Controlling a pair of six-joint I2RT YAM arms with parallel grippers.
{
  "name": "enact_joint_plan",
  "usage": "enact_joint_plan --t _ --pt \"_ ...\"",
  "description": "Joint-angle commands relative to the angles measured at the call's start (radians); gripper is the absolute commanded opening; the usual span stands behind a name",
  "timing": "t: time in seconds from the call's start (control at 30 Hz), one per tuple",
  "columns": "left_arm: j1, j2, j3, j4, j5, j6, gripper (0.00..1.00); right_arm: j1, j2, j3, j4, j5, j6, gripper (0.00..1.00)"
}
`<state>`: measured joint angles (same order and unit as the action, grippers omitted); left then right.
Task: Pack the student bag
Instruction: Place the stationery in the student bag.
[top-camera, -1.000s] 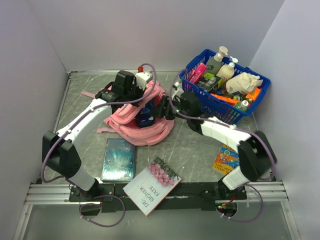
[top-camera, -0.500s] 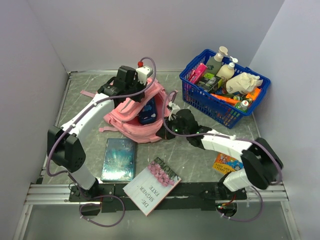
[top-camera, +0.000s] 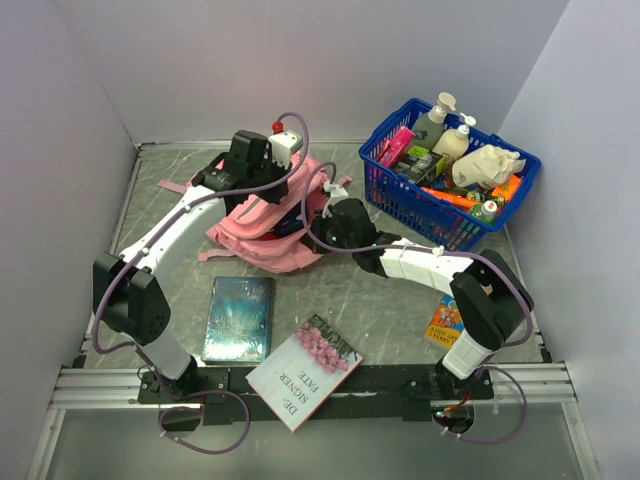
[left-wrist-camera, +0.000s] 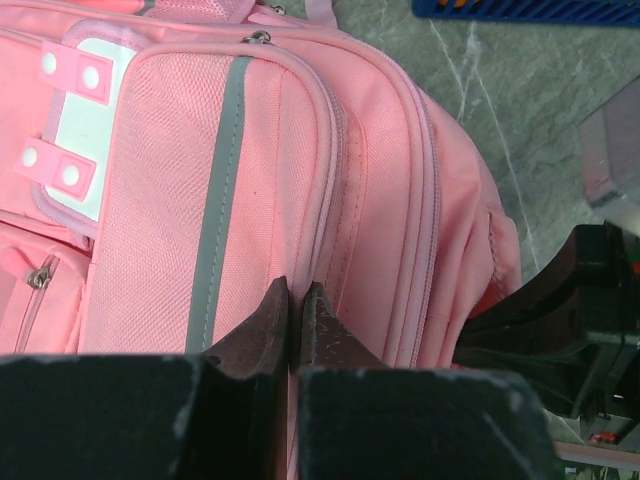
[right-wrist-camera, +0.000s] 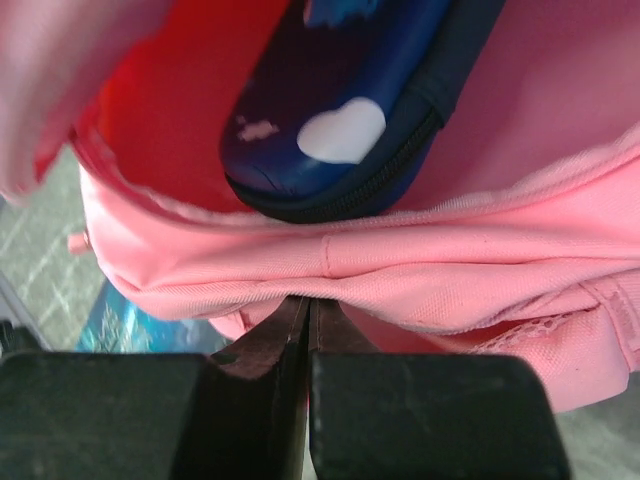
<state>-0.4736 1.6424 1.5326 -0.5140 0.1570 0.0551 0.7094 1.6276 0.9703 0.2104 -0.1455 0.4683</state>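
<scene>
Packing is partly done: the pink student bag (top-camera: 268, 228) is lying left of centre on the counter (top-camera: 390, 295), its mouth gaping.
A dark blue pouch (right-wrist-camera: 340, 110) is sitting inside, while a teal book (top-camera: 238, 318), a floral book (top-camera: 305, 370) and the full basket (top-camera: 430, 215) are waiting outside. The left pincer (left-wrist-camera: 298, 310) is clenching a bag seam. The right pincer (right-wrist-camera: 308, 315), open a second earlier, is now pinching the mouth's rim.

Blue basket (top-camera: 420, 208) far right, crammed; teal book (top-camera: 238, 318) beside floral book (top-camera: 305, 371); maybe sticker booklet (top-camera: 443, 322) right.
</scene>
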Motion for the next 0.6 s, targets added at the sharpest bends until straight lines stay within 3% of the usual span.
enact_joint_plan --t 0.0,0.13,0.2,0.33,0.37,0.47,0.5,0.57 --pt "-0.022 -0.102 0.072 0.057 0.147 -0.041 0.01 -0.004 -0.015 0.062 0.250 0.104 0.033 0.00" --pt "-0.033 -0.055 0.070 -0.013 0.145 -0.012 0.01 -0.048 -0.041 -0.028 0.241 0.142 0.108 0.00" --pt "-0.049 -0.020 0.069 -0.059 0.095 0.037 0.02 -0.087 -0.064 -0.060 0.253 0.087 0.116 0.00" --pt "-0.049 -0.019 -0.024 0.001 0.020 0.052 0.04 -0.091 -0.153 -0.156 0.225 0.100 0.053 0.01" --pt "-0.042 -0.029 -0.050 0.055 0.022 0.040 0.16 -0.090 -0.175 -0.162 0.172 0.103 0.041 0.03" --pt "-0.030 -0.038 -0.001 0.027 0.061 0.032 0.37 -0.090 -0.219 -0.196 0.104 0.135 0.023 0.18" --pt "-0.022 -0.038 0.017 0.014 0.094 0.031 0.43 -0.090 -0.235 -0.206 0.090 0.142 0.026 0.34" --pt "0.022 -0.058 0.032 0.008 0.140 0.037 0.58 -0.084 -0.297 -0.237 0.080 0.165 0.013 0.46"
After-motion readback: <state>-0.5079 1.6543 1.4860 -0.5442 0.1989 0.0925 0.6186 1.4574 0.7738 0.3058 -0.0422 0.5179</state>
